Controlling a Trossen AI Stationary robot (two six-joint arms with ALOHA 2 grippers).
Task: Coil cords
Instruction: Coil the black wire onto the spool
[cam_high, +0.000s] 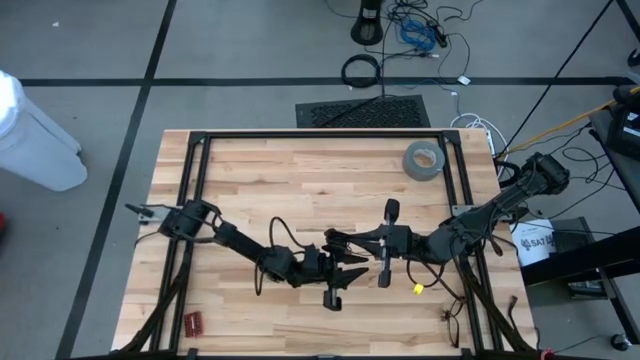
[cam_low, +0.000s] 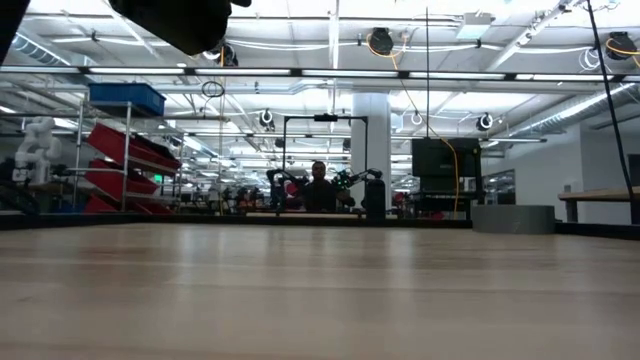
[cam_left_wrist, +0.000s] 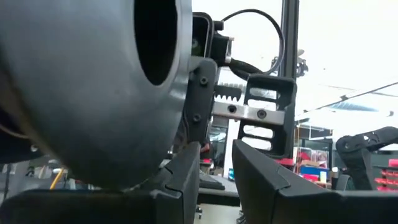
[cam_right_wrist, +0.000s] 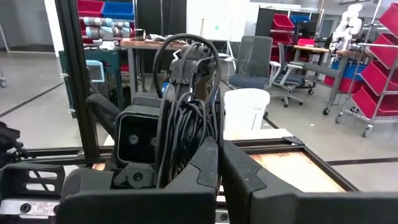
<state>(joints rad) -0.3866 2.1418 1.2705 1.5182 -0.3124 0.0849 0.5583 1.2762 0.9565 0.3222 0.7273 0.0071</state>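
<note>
Both arms meet over the middle of the table. My right gripper (cam_high: 357, 238) (cam_right_wrist: 219, 167) comes in from the right, level and shut. Just beyond its fingers stands a bundle of several thin black cord strands (cam_right_wrist: 182, 127), next to the left arm's wrist camera (cam_right_wrist: 134, 138). The bundle's lower end is hidden behind my right finger. A thin black wire (cam_high: 452, 316) trails on the wood near the right front corner. My left gripper (cam_high: 352, 268) (cam_left_wrist: 216, 163) points slantwise up at the right hand's body (cam_left_wrist: 93, 87). It is open, with nothing between its fingers. My right gripper is shut right in front of the strand bundle (cam_right_wrist: 180, 163). Its own finger (cam_right_wrist: 200, 171) hides the bundle's lower end, so I cannot tell whether it touches or holds the strands.
A grey tape roll (cam_high: 423, 160) lies at the far right of the table. A small red piece (cam_high: 192, 322) lies near the front left corner and a yellow bit (cam_high: 418, 288) right of centre. A black frame (cam_high: 320, 135) borders the work area.
</note>
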